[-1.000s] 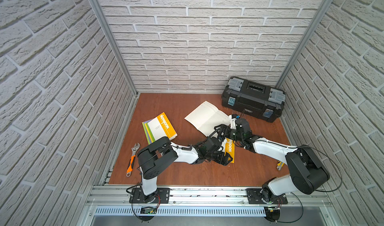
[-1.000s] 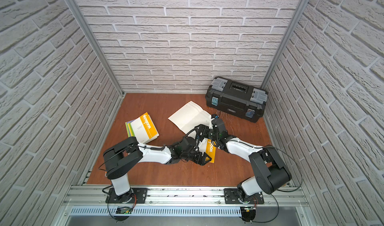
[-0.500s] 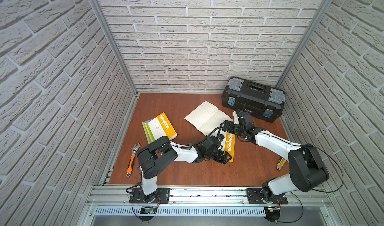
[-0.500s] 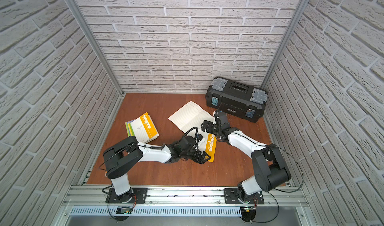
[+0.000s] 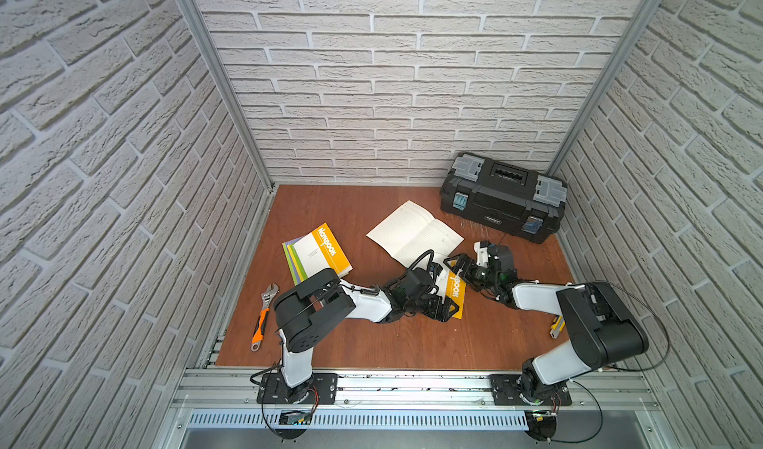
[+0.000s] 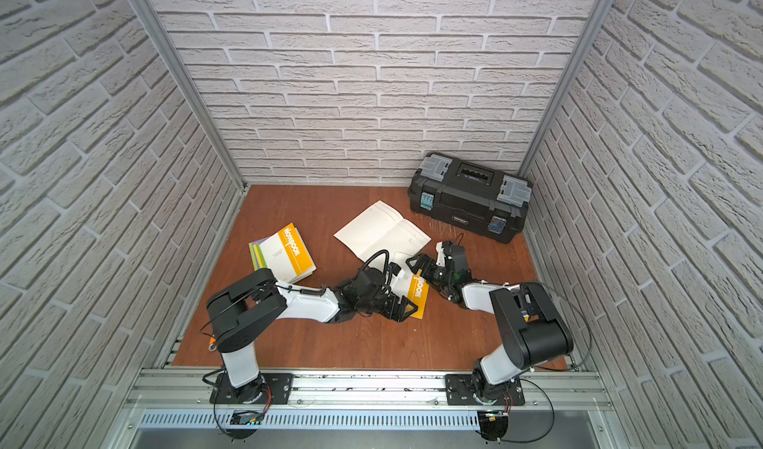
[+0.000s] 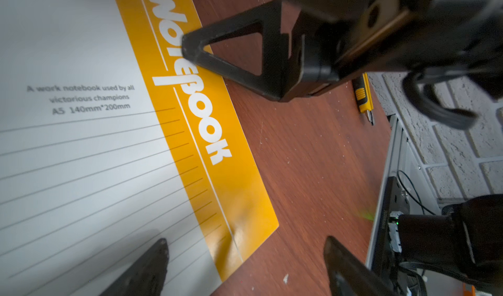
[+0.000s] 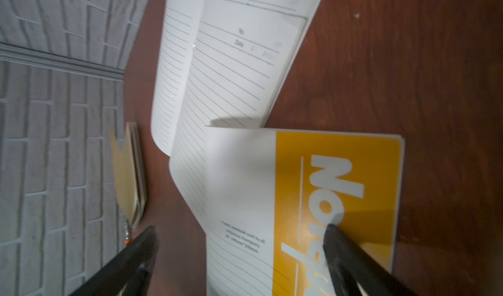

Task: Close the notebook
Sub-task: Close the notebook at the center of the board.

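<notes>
The notebook [image 5: 456, 288] lay near the middle of the worktop [image 5: 371, 343], a little toward its front edge, cover up – a white face with an orange band reading "Notebook". As far as the wrist views showed, that cover was down and close to flat, so the closing itself looked done or nearly so; a few leaves seemed to bulge under its inner side. The left gripper [image 5: 446, 308] hung low over the corner nearest the front edge with its 2 fingers spread wide, 1 above the cover and 1 above bare wood, gripping nothing. The right gripper [image 5: 460, 267] also had its fingers parted, and 1 fingertip [image 7: 190, 47] rested on the orange band, apparently pressing it flat. Just behind, toward the back edge, 2 lined pages [image 5: 413, 232] lay spread open, their near corner tucked under the cover – whether they belonged to this notebook or to another could not be told. If another, it was left to shut; if not, only the release remained.
</notes>
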`<action>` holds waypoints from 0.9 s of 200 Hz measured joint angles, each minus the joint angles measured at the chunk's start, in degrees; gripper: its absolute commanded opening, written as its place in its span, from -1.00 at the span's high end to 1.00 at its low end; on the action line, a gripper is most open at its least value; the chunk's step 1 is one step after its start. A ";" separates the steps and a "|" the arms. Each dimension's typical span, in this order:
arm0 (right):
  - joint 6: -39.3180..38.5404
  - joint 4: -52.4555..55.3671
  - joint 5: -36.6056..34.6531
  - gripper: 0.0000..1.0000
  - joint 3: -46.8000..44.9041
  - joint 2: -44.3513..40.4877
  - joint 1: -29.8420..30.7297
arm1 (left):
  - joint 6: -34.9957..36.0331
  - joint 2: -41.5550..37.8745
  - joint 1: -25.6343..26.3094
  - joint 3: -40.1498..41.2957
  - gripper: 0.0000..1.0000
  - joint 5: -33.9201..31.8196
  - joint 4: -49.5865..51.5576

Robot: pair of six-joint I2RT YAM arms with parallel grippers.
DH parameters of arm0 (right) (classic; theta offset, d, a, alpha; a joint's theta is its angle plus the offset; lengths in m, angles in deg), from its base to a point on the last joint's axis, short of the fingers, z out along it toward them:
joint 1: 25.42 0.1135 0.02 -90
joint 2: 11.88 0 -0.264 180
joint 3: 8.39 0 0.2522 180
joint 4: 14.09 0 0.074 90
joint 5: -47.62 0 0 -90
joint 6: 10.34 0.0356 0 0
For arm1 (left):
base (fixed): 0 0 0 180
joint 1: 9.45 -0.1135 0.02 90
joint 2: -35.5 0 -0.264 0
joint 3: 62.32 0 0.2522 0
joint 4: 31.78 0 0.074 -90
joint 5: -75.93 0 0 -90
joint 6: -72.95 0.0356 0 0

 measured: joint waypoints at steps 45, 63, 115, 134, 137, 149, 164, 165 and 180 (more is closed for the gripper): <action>9.64 -25.88 3.43 -0.82 -3.43 11.15 -0.46 | -0.09 0.02 -0.09 0.68 -0.77 0.00 -1.31; 10.49 -28.89 2.95 -0.81 -4.83 11.82 -0.46 | -0.07 0.02 -0.09 0.83 -0.77 -0.02 -1.55; 3.82 -9.49 -0.48 -0.85 -5.68 -0.44 -0.44 | -0.04 -0.83 -0.39 1.66 -0.77 -0.31 -1.77; 0.76 -1.22 -1.53 -0.85 -4.57 -3.89 -0.44 | -0.37 -3.58 -1.90 3.39 -0.75 -1.16 0.00; 0.37 -0.26 -1.66 -0.85 -4.44 -4.20 -0.44 | -0.55 -4.33 -2.40 3.82 -0.74 -1.29 0.20; -0.79 1.88 -1.73 -0.85 -4.15 -4.72 -0.44 | -1.55 -6.95 -4.68 5.49 -0.72 -1.57 0.39; -1.86 3.30 -1.73 -0.85 -3.52 -4.79 -0.44 | -3.23 -9.92 -8.57 8.33 -0.72 -1.49 -1.64; -1.90 3.32 -1.75 -0.85 -3.50 -4.79 -0.44 | -3.26 -10.14 -8.94 8.61 -0.72 -1.46 -1.97; -2.43 3.54 -1.73 -0.85 -3.45 -4.79 -0.44 | -5.40 -11.47 -12.46 11.21 -0.71 -1.01 -4.66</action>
